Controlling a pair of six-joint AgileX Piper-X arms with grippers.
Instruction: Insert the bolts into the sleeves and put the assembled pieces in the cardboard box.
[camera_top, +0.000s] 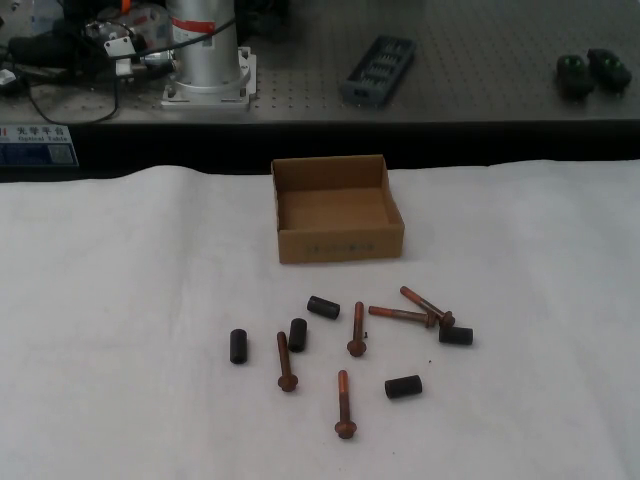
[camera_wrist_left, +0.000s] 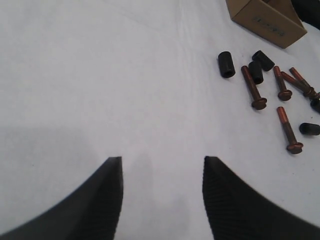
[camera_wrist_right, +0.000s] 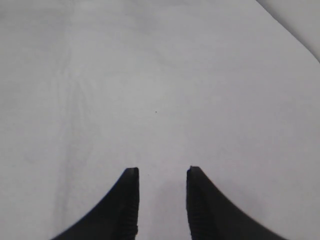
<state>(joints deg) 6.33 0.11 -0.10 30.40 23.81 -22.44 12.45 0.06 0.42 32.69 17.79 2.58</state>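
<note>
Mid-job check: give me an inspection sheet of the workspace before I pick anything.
Surface: white cloth, lightly creased.
Job's things: five copper-coloured metal bolts and five short black cylindrical sleeves lie loose; open brown cardboard box, nothing seen inside.
Clutter: dark slotted tray and two dark green objects on the grey bench behind.
Grippers: left end effector and right end effector both open over bare cloth.
Cables: dark cables, far left rear.
Surroundings: silver column base behind the box.
</note>
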